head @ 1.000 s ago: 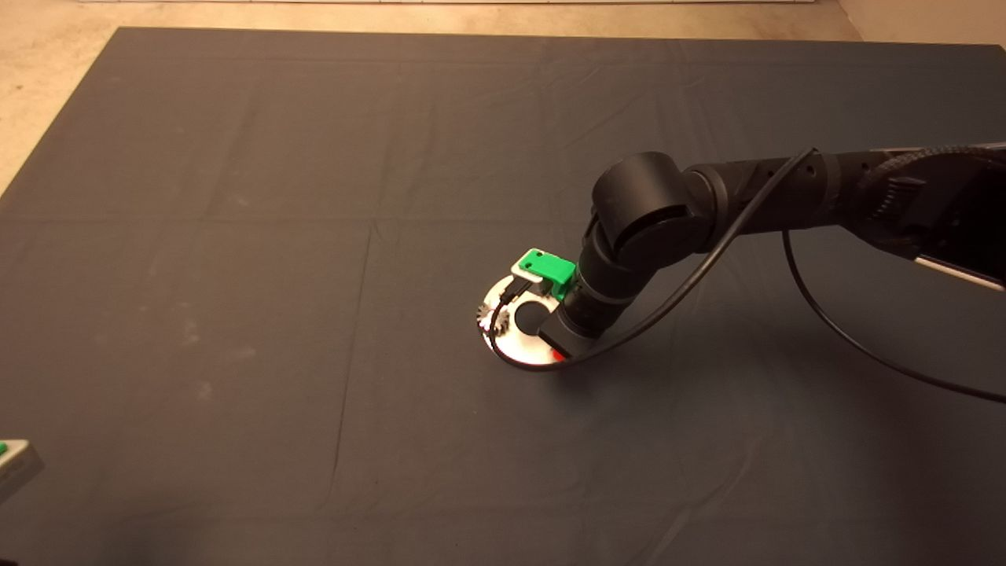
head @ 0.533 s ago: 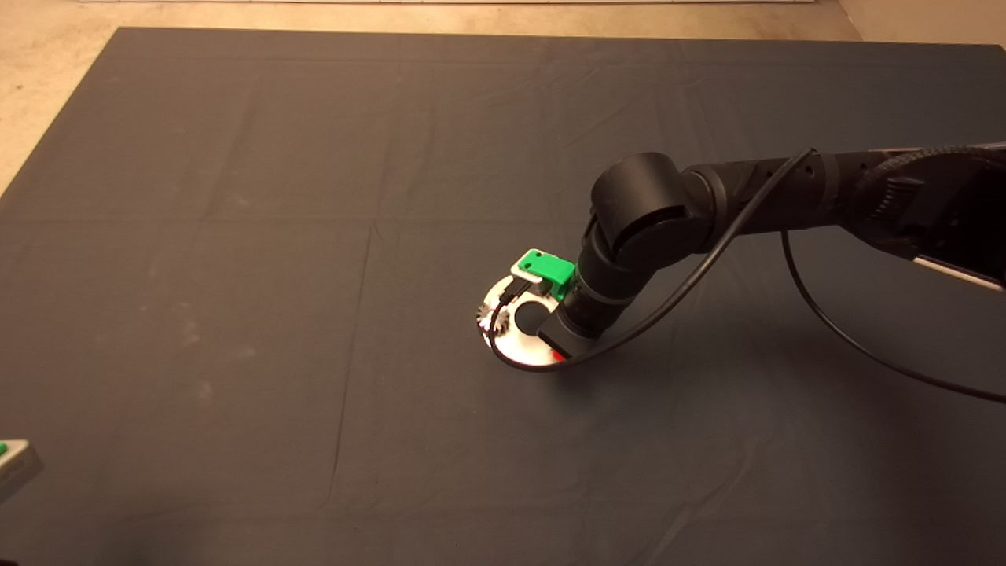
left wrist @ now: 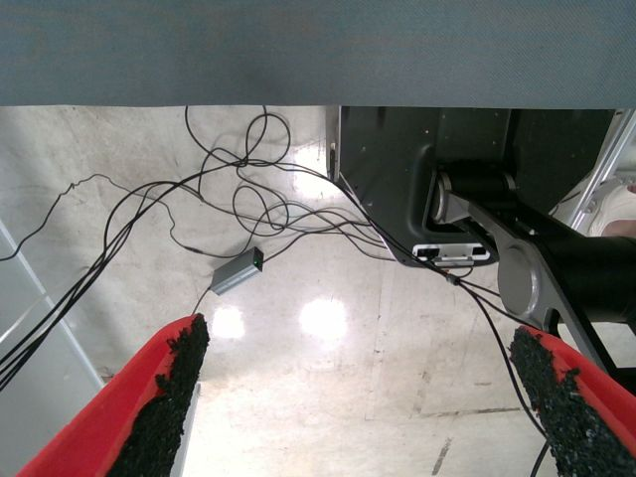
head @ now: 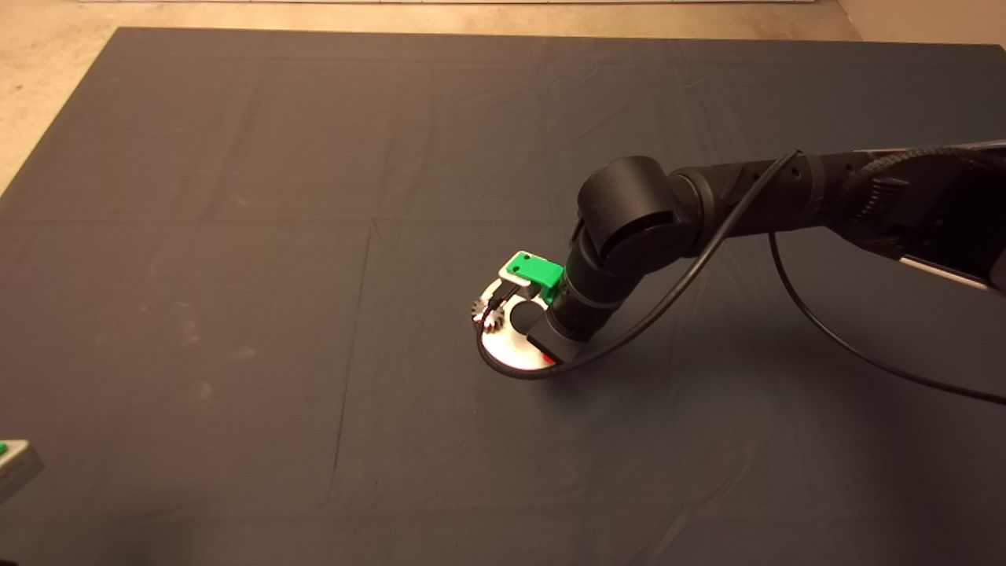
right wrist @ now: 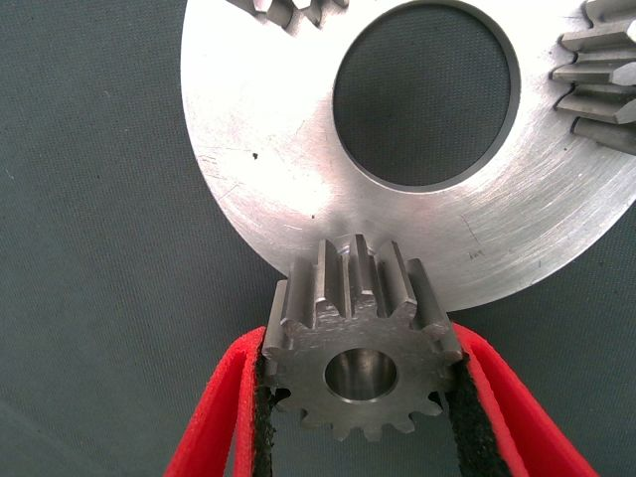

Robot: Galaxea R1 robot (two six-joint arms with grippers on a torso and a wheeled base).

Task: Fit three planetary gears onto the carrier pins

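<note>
In the right wrist view, my right gripper (right wrist: 364,348) is shut on a steel planetary gear (right wrist: 343,298), one pad on each side. The gear sits at the near rim of the shiny carrier disc (right wrist: 278,149), which has a large central hole. Two other gears (right wrist: 293,8) (right wrist: 606,75) sit on the disc's far part, cut off by the picture's edges. No bare pin shows. I can see that no pin fills the held gear's bore. In the head view, the right arm (head: 621,228) covers most of the disc (head: 511,350), and one gear (head: 482,309) shows at its left rim.
My left gripper (head: 12,464) is parked at the mat's lower left edge, fingers (left wrist: 169,397) open, looking at the floor with cables and a black frame. A black cable (head: 707,275) loops from the right arm around the disc's front.
The right arm has shifted a little to the left with the gear. The disc's visible part and the gear at its left rim also sit slightly further left.
</note>
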